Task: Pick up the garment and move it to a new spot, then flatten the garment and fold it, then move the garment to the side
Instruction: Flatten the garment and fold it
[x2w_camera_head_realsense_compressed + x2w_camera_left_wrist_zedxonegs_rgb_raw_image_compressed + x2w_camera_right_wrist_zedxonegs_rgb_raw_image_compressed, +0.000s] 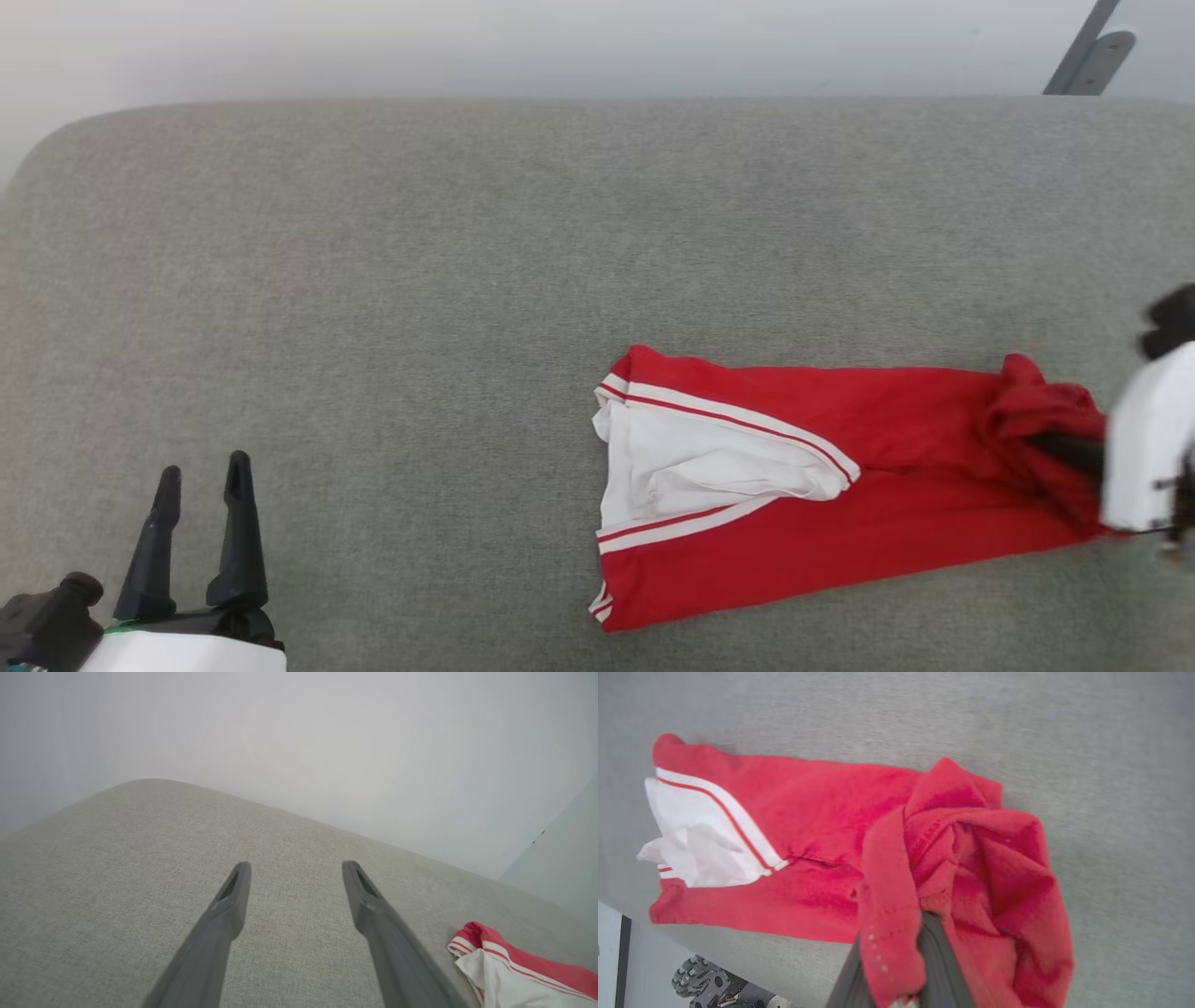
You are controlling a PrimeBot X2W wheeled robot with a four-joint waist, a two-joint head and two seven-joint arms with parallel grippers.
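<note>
Red garment (840, 485) lies on the grey cushion (373, 280), right of centre. The right gripper (927, 933) pinches its bunched right end. The left gripper (204, 465) sits spread at near left, well apart.

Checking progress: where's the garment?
In the head view the garment lies right of centre on the grey cushion, its right end bunched in the right gripper.

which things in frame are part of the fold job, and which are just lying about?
Job:
- garment, lying on the grey cushion
- right tool, shut on the garment's bunched end
- left tool, open, apart from the garment

Lying about:
- grey metal bracket, beyond the cushion's far edge
- wheeled base, beside the cushion
</note>
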